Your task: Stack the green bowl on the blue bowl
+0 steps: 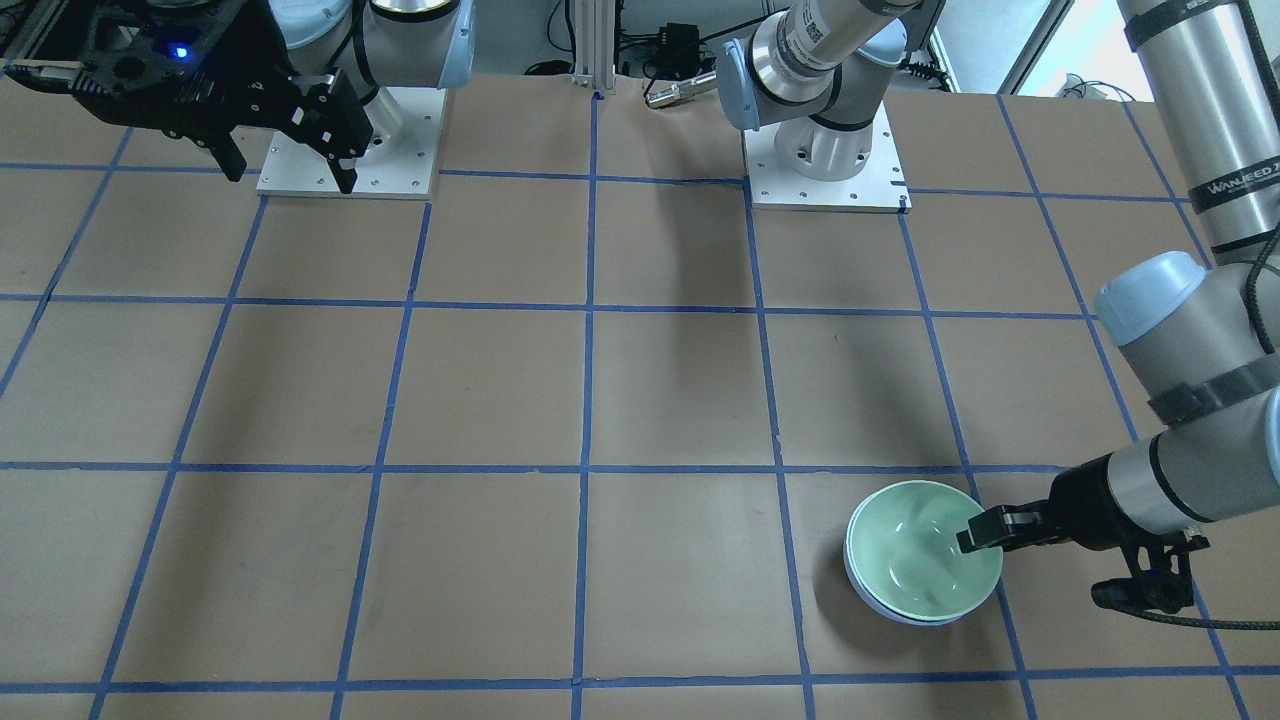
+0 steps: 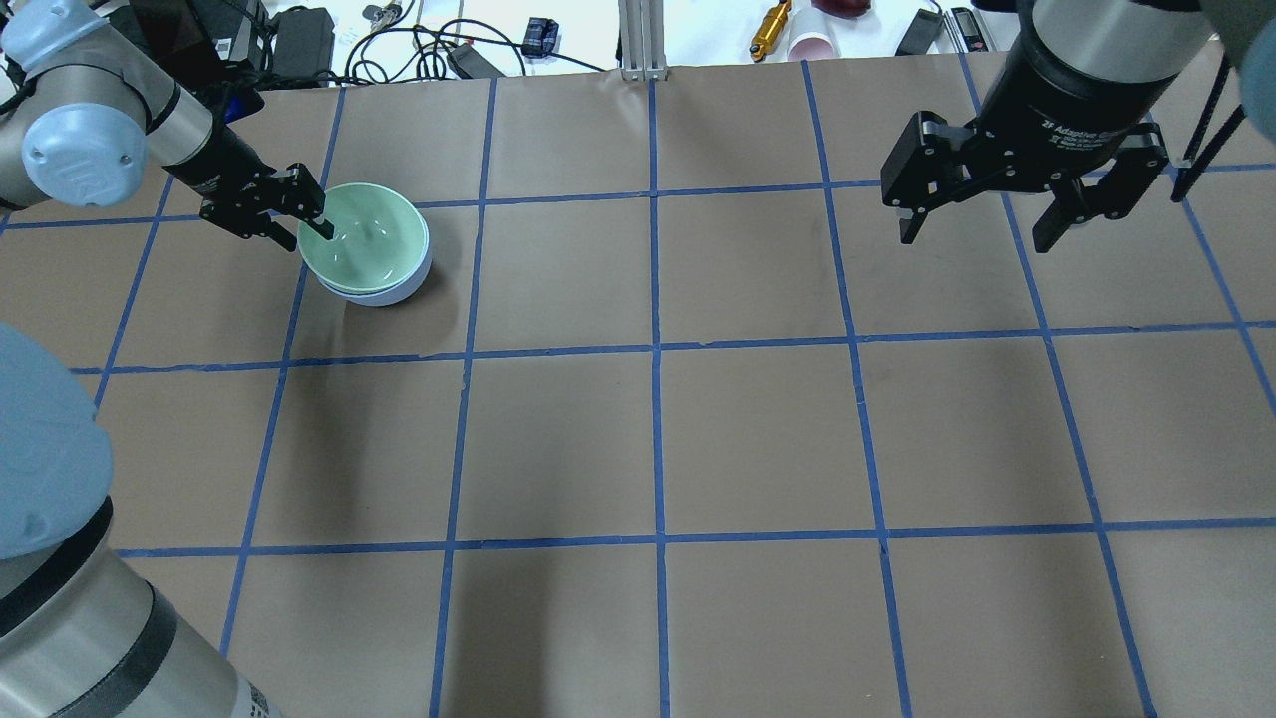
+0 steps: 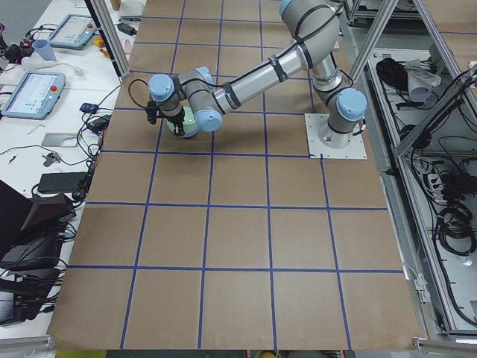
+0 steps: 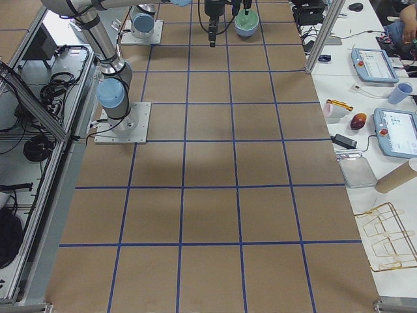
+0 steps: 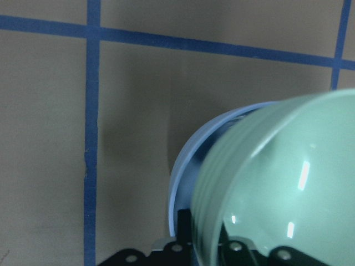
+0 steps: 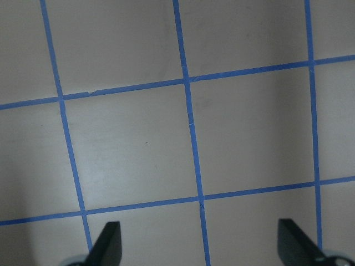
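Left claw [image 2: 314, 227] opens at green bowl [image 2: 371, 241] rim, nested in blue bowl [image 2: 385, 294]; right claw [image 2: 974, 239] wide.

Brown paper covers the table [image 2: 758, 439], marked into squares by blue tape [image 2: 655, 349]. On the bench beside it lie a screened pendant [image 4: 395, 132], a pink cup [image 2: 814, 45] and a cardboard tube [image 4: 395, 176].

The green bowl [image 2: 374, 234] is plain glossy mint with white glints. The blue bowl [image 2: 384, 293] shows as a pale periwinkle band, its rim perhaps lighter, though glare washes it out. The table [image 2: 758, 439] is flat brown, crossed by a grid of bright blue tape lines [image 2: 655, 399]. The left gripper [image 2: 311, 221] and right gripper [image 2: 974, 239] are black, on silver-grey arms [image 1: 1190, 470] with pale blue caps [image 2: 75, 155]
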Robot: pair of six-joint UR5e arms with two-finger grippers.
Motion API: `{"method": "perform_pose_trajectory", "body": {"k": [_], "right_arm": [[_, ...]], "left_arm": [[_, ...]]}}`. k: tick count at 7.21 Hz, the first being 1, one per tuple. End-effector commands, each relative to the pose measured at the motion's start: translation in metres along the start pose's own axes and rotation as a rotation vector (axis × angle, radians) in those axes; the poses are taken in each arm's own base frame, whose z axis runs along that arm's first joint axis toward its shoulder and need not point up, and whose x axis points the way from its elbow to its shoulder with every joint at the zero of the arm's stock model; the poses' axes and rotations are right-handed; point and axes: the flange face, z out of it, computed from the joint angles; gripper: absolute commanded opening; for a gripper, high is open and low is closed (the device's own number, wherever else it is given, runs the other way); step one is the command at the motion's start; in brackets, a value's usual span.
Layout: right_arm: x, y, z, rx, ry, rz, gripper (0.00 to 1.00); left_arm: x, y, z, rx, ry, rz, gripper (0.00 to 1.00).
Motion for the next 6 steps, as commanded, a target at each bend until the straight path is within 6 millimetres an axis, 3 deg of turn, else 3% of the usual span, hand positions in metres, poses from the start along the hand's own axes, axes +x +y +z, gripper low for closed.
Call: {"method": "perform_pose_trajectory", "body": {"k": [1,2,4,6], "right_arm": [[0.000,0.000,0.000,0.002,0.000,0.000,1.00],[0.000,0.000,0.000,0.001,0.000,0.000,1.00],[0.000,0.000,0.000,0.002,0.000,0.000,1.00],[0.000,0.000,0.000,0.001,0.000,0.000,1.00]], "left_arm": [[0.002,0.004,-0.010,-0.005,-0.048,0.004,0.64],[0.014,0.007,-0.018,-0.003,-0.087,0.024,0.65],[0.071,0.023,-0.044,-0.016,-0.178,0.097,0.65],[0.112,0.047,-0.076,-0.020,-0.263,0.132,0.67]]}}
